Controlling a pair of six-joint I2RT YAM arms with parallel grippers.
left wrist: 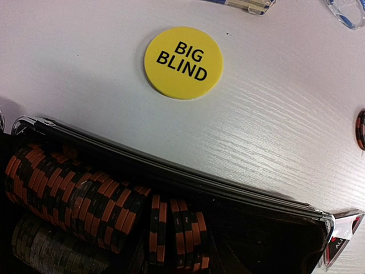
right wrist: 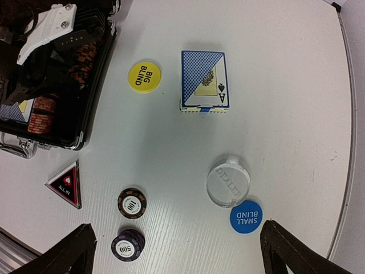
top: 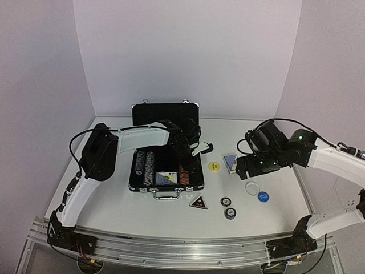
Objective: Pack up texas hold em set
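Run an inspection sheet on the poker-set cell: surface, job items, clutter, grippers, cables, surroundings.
Surface: white table, no spills seen.
Job's things: case open, with chips and one card deck inside. Still out on the table: second deck, yellow disc, clear disc, blue disc, triangular marker, 100 chip, 500 chip.
Clutter: nothing seen.
Grippers: left gripper over the case's right end, jaws not visible. Right gripper open, empty, above the loose pieces.
Cables: black cable looped off the left arm, another cable on the right arm.
Surroundings: plain walls, metal rail at the near edge.
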